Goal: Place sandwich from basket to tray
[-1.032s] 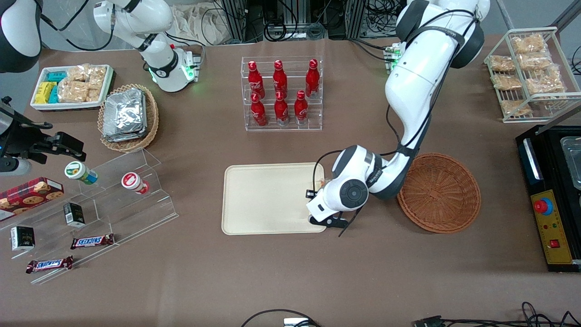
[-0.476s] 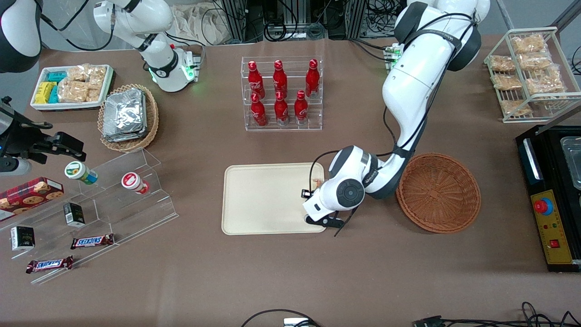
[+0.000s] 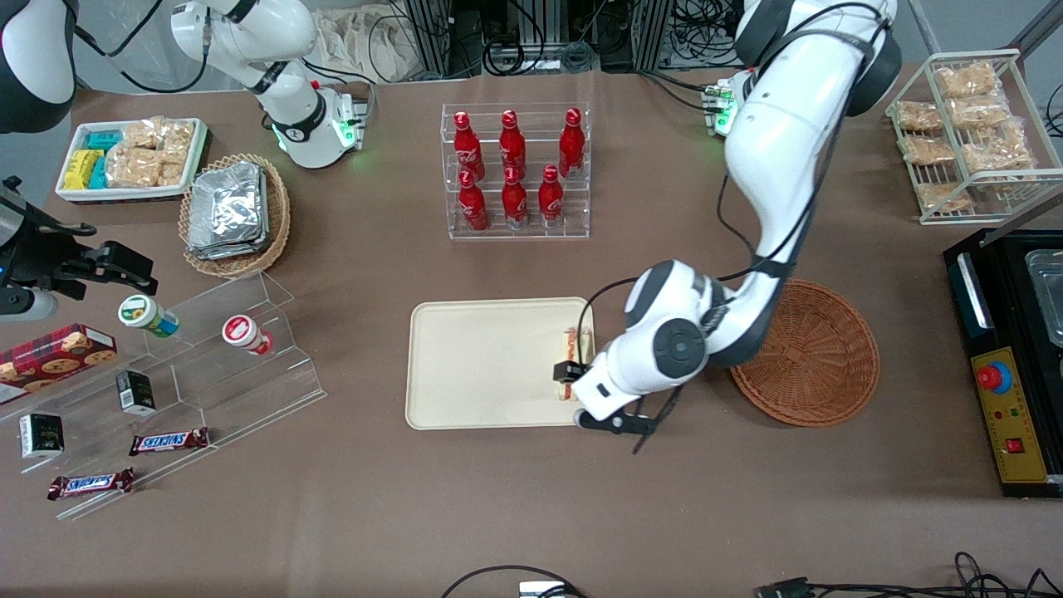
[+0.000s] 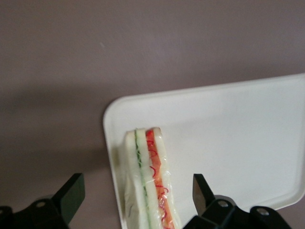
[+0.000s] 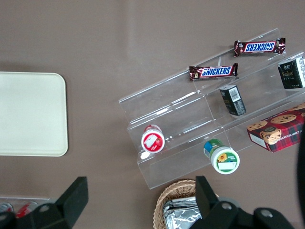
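Robotics lab staged as a snack shop; acrylic display shelves (image 3: 208, 349), cola bottle rack (image 3: 515, 170), cable clutter (image 3: 540, 37)

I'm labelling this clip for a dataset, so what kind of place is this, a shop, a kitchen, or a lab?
Most likely a robot lab staged as a snack counter: racked cola bottles, Snickers bars on clear steps, cables at the table's edge. The gripper, open, is above the sandwich on the tray.

SNICKERS – on two candy bars (image 5: 213, 71) – acrylic stand (image 5: 209, 119).
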